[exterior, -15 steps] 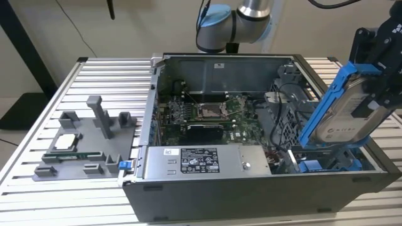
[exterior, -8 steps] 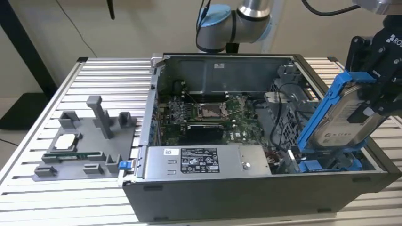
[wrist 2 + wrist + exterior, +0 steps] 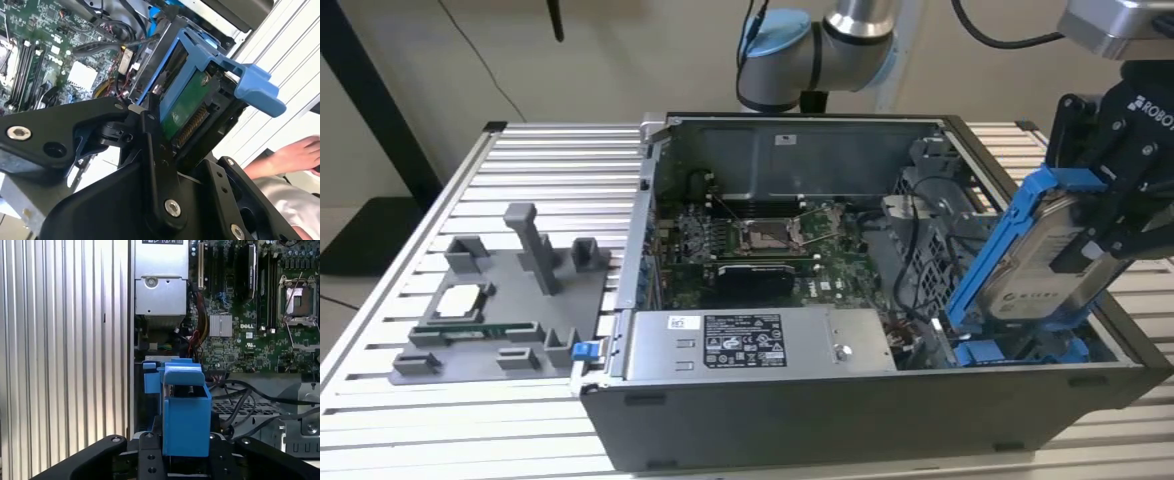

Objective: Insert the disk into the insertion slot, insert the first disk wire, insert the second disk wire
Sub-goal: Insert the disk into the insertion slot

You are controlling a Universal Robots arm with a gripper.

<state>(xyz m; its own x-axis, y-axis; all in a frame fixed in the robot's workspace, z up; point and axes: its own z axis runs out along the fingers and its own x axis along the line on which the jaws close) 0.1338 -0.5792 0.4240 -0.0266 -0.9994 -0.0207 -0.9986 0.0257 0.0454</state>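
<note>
Finds gripper (image 3: 1091,225) pinching disk (image 3: 1041,270) at frame right, long axis steeply tilted, lower end at slot (image 3: 1021,352) below.

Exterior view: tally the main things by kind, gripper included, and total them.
computer case: 1
motherboard: 1
power-supply box: 1
disk in blue frame: 1
grey parts fixture: 1
gripper, shut on the disk: 1
Total: 6

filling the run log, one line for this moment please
gripper: shut on disk | disk: tilted, lower end at insertion slot, not yet seated | step: disk insertion
</note>
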